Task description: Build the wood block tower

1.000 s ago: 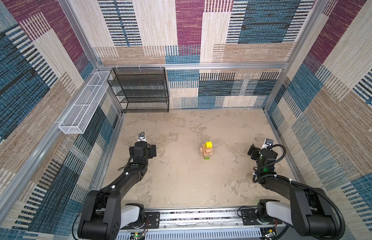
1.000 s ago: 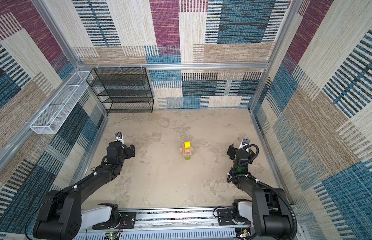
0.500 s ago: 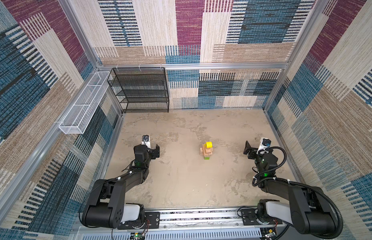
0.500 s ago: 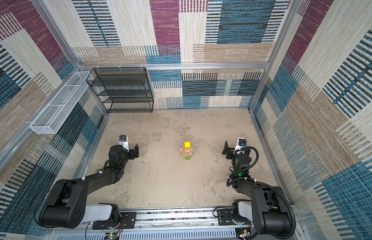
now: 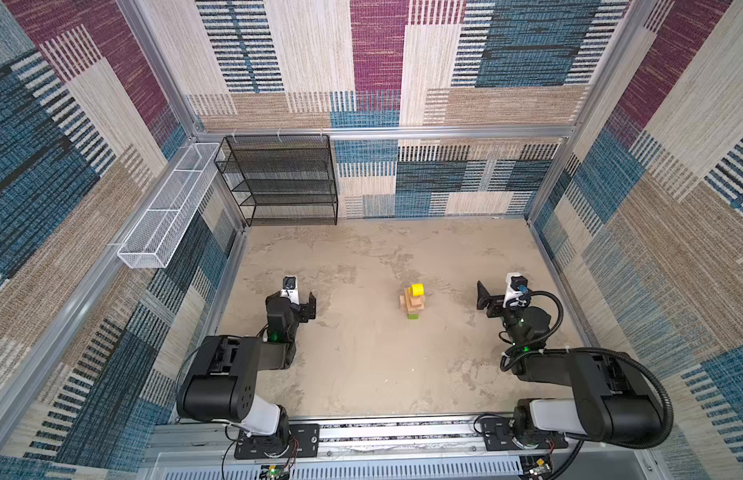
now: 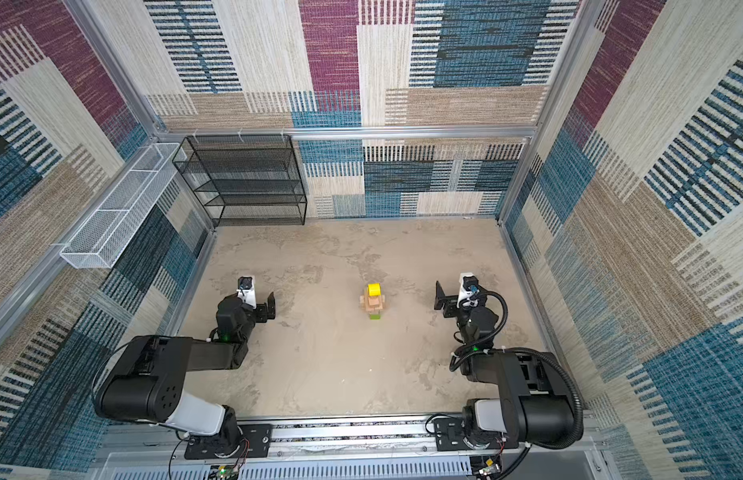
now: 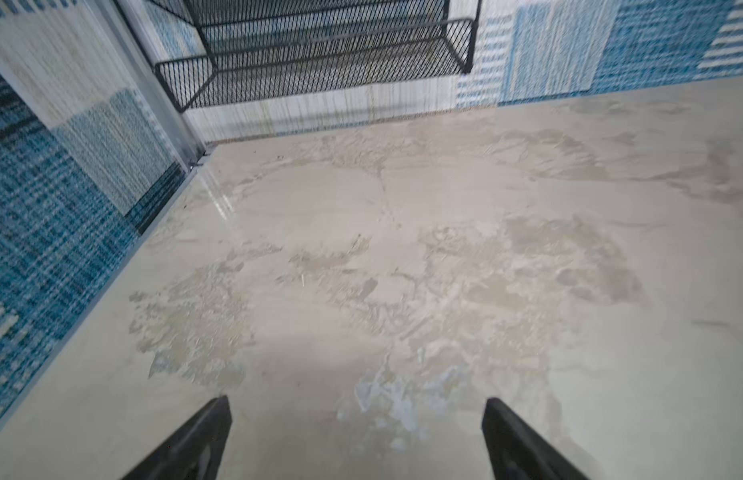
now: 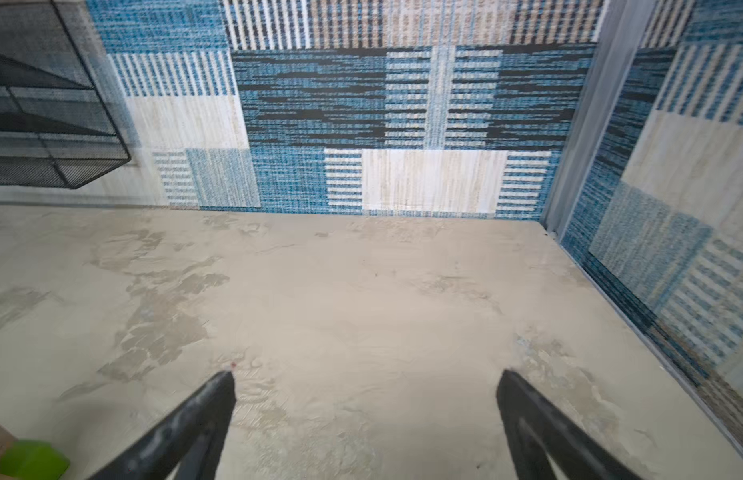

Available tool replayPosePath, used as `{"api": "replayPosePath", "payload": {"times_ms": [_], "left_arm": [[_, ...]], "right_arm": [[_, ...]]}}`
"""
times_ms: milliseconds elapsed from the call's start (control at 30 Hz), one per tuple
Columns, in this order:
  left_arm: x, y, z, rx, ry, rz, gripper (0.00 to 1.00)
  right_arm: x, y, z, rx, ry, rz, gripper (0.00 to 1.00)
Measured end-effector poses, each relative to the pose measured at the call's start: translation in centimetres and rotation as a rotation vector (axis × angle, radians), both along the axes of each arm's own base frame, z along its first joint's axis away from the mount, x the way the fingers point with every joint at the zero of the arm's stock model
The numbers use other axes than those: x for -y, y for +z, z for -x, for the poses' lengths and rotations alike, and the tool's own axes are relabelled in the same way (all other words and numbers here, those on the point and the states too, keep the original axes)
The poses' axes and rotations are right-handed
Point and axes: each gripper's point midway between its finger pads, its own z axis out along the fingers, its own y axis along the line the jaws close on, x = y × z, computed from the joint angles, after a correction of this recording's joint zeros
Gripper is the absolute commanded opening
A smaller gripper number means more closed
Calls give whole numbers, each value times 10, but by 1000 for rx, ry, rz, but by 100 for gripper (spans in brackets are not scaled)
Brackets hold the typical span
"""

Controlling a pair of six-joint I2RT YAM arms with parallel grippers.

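Left gripper (image 7: 357, 400) and right gripper (image 8: 366, 373) gape wide, each holding nothing, with bare tabletop showing between the jaws in both wrist views. Between them stands the wood block tower (image 5: 413, 301), upright on the mottled tan table (image 5: 361, 365): a green block (image 5: 412, 316) at its foot, tan bricks (image 5: 411, 305) laid crosswise above, a yellow piece (image 5: 416, 289) on top. In both top views the left gripper sits well to the tower's left and the right gripper nearer on its right — neither touching it. Beyond the tower and off to its left, a black wire shelf (image 5: 278, 183) hangs on the back wall; a white wire basket (image 5: 166, 216) hangs farther left.
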Motion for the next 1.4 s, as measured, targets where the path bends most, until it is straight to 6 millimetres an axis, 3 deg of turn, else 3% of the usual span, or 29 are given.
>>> {"api": "replayPosePath", "payload": {"times_ms": [100, 200, 333, 433, 633, 1400], "left_arm": [[1, 14, -7, 51, -1, 10, 99], [-1, 11, -10, 31, 7, 13, 99], [-15, 21, -21, 51, 63, 40, 99], [-25, 18, -20, 37, 107, 57, 99], [-25, 15, -19, 25, 114, 71, 99], [-28, 14, -18, 22, 132, 67, 99]], "right_arm": [[-3, -9, -2, -8, 14, 11, 100], [-2, -26, -3, -43, 12, 17, 100], [11, -10, -18, -2, -60, 3, 100], [23, -13, -16, -10, -131, -17, 100], [34, -15, -13, -16, -196, -38, 100], [34, -14, -15, -15, -196, -38, 100]]}}
